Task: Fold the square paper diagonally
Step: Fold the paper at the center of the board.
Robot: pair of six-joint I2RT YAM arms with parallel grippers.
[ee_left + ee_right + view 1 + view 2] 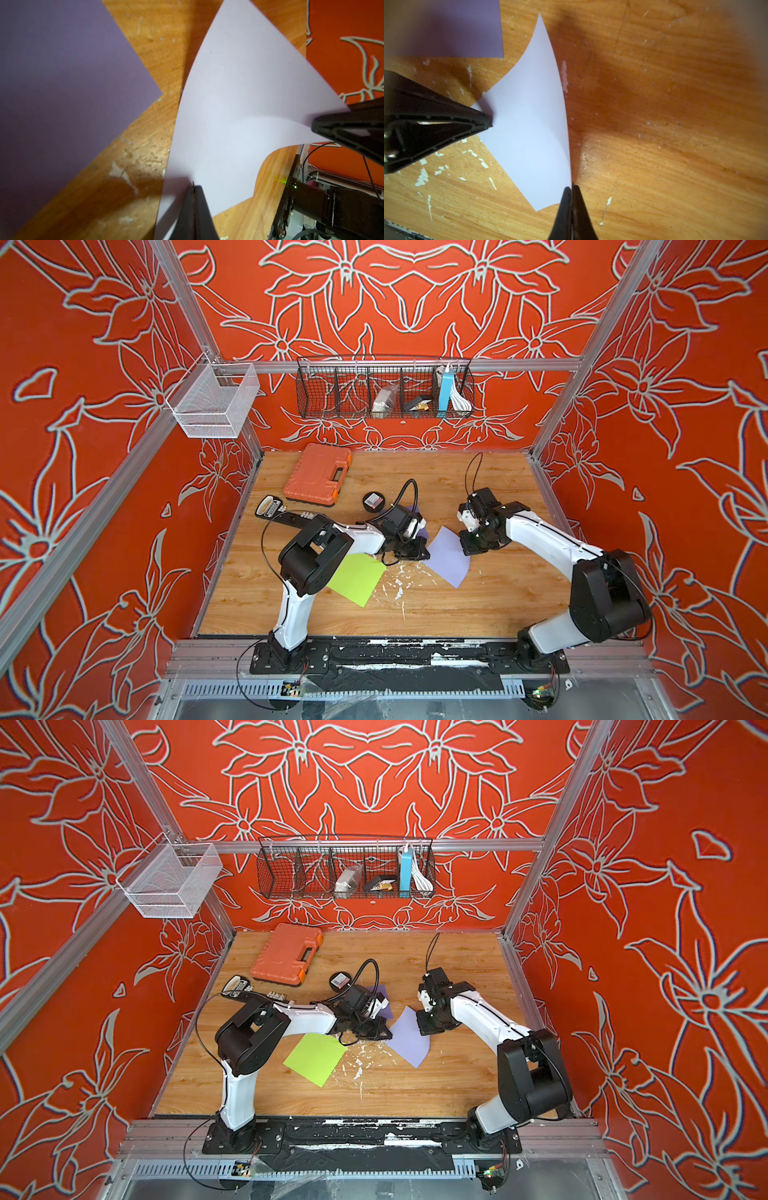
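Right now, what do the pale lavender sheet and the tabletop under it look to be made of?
The pale lavender sheet looks like thin matte paper: it bows in smooth curves with no glare. The tabletop looks like wood-grain laminate or veneer, slightly glossy: grain pattern, soft sheen, white chips where the surface has flaked.

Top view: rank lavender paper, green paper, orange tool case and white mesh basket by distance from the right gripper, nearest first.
1. lavender paper: pinched at a corner by the right gripper, mid-table.
2. green paper: flat, left side, near edge.
3. orange tool case: far-left corner.
4. white mesh basket: hung on the left frame, off the table.
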